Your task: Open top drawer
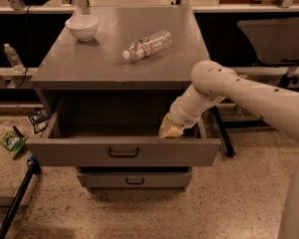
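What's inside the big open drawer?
Only the robot's gripper shows inside the top drawer, at its front right corner. The rest looks dark and bare, but the drawer's front wall hides the floor just behind it, so something small could lie there.

Warm, rather dim light comes from above and falls on the grey tabletop (89, 63), giving a soft sheen toward its far edge and short shadows beside the bowl (83, 26) and the bottle (147, 44). The inside of the open top drawer (123, 152) is dark, deepest at the far wall. The end effector (170, 128), at the drawer's near right corner, shows pale tan against that shadow. The floor (229, 203) darkens under the drawer front.
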Robot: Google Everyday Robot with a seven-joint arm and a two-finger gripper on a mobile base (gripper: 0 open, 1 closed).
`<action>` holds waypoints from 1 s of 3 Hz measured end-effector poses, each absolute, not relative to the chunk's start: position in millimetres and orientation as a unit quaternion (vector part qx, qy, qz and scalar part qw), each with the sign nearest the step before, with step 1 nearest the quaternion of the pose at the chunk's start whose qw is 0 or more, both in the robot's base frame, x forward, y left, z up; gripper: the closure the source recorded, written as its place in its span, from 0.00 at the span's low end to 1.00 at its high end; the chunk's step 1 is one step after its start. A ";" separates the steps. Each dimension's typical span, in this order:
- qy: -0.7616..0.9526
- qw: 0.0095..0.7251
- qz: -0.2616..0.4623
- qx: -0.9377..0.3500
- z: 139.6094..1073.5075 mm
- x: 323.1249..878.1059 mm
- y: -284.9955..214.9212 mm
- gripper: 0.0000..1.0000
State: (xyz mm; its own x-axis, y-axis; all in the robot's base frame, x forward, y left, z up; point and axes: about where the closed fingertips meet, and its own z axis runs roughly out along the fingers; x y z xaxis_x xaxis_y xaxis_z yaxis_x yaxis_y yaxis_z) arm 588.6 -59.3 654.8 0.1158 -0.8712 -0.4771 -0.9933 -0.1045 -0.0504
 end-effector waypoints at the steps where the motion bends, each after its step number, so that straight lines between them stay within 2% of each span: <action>1: 0.641 0.175 0.176 -0.726 639.5 578.0 -50.5 1.00; 3: 0.644 0.139 0.222 -0.719 627.6 540.3 -48.2 1.00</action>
